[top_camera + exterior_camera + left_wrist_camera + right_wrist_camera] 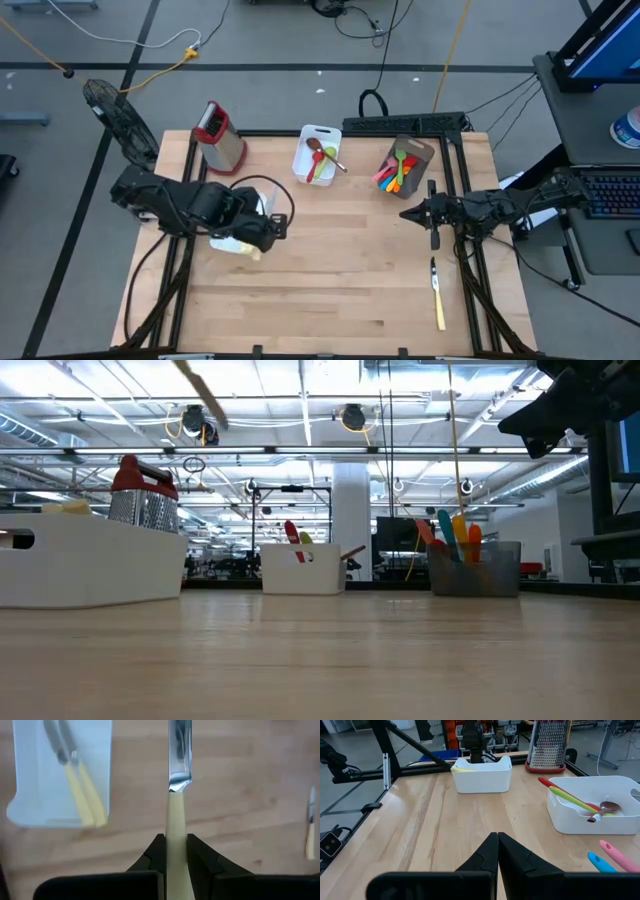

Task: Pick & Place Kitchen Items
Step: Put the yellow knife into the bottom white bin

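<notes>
My left gripper (175, 840) is shut on a cream-handled knife (176, 795) and hangs above the table's left part (268, 232), beside a white tub (30, 810) holding two more cream-handled knives (82, 795). Another knife (437, 295) lies flat on the table at the near right. My right gripper (498, 837) is shut on nothing and hovers at the right (408, 213). A second white tub (318, 155) holds red, green and wooden spoons. A brown holder (405, 165) holds coloured utensils. My left gripper pinches the knife's cream handle (175, 827) between its two fingers (156, 851). The fingers point steeply down and the knife lies across them. The steel blade (179, 750) sticks out to one side of the fingers, and the knife hangs clear of the table.
A red-topped metal grater (220, 135) stands at the far left. The two tubs and the holder line the far half. A black frame rail (400, 125) runs along the far edge. Bare wood (330, 270) fills the middle and near part.
</notes>
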